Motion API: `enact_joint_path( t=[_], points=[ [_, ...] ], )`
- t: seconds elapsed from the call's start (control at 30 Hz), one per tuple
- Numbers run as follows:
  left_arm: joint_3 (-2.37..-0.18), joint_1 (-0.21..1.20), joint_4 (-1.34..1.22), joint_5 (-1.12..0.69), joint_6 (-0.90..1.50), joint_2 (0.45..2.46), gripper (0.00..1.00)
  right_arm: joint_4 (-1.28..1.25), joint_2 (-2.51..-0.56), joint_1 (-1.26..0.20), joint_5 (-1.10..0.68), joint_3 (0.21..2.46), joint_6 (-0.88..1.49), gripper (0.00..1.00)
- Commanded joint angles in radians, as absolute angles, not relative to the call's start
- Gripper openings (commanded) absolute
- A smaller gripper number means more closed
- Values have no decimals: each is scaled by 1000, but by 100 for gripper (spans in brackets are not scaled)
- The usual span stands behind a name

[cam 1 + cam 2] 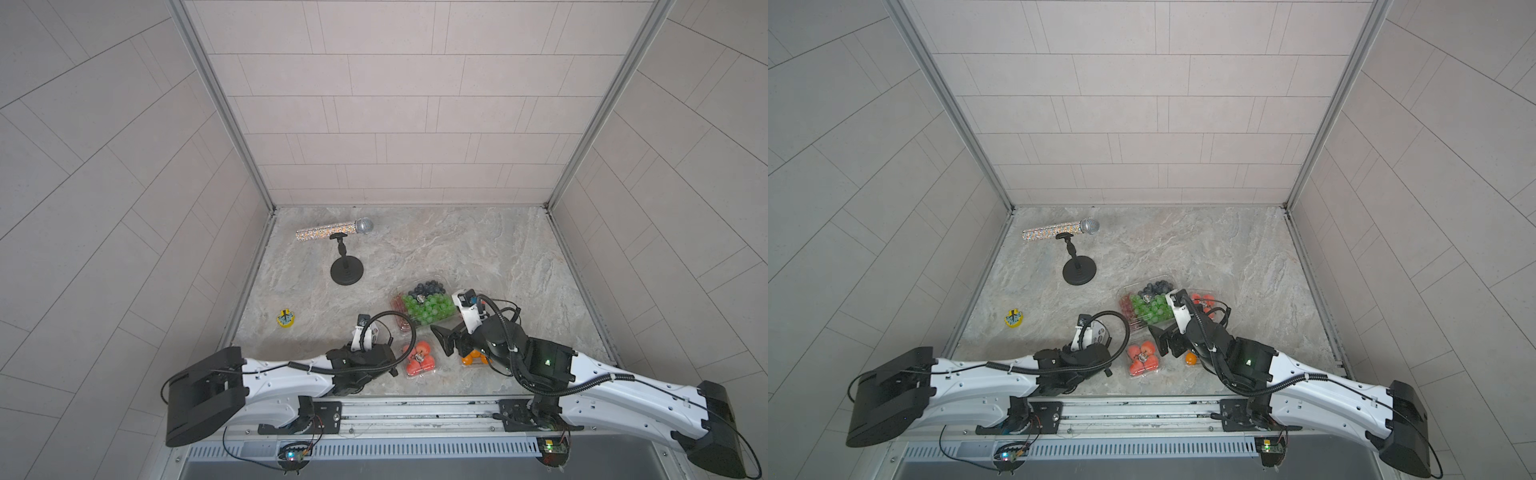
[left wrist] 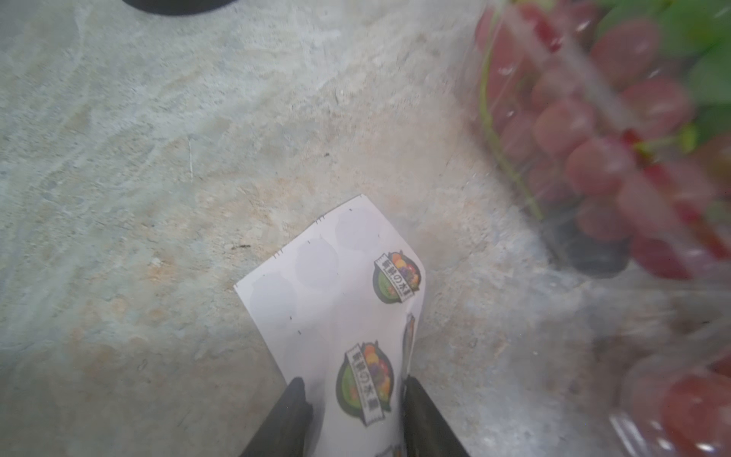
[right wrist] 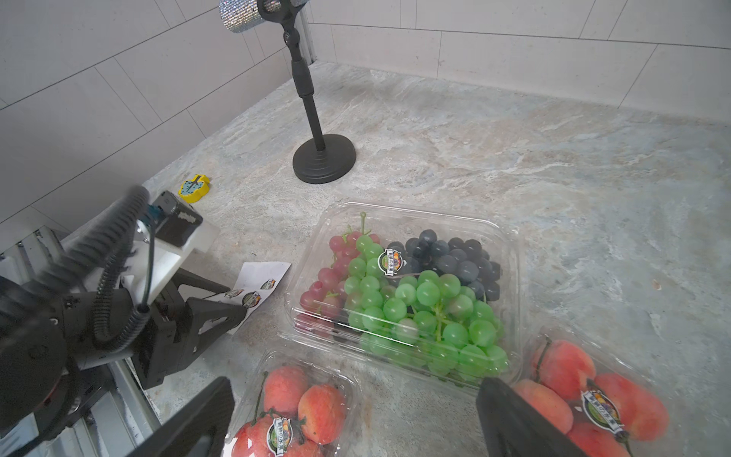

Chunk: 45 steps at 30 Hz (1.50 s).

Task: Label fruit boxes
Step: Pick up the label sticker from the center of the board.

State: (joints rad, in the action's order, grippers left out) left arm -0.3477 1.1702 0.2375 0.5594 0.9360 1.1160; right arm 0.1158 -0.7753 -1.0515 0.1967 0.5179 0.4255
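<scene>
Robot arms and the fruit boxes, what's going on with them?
They're putting stickers on fruit boxes. The left arm's jaws stand either side of the sticker sheet on the table; whether they grip it, I can't tell. The right arm's jaws hang wide open above the boxes. The grape box and the two red fruit boxes each show a sticker. The orange box is mostly hidden under the right arm.
</scene>
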Motion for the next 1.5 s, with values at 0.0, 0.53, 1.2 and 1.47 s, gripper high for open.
enact_joint_path(
  t=[0.0, 0.53, 1.2, 1.47],
  points=[
    [-367, 1173, 280, 628, 874, 977, 40, 87, -732, -1048, 168, 503, 420, 99],
    [-315, 1175, -13, 530, 476, 491, 39, -344, -971, -964, -348, 537, 590, 86],
    [-225, 1173, -258, 420, 376, 452, 40, -779, -1314, -898, -518, 615, 813, 48],
    [-221, 1173, -284, 398, 389, 492, 41, -808, -1368, -893, -531, 650, 812, 15]
  ],
)
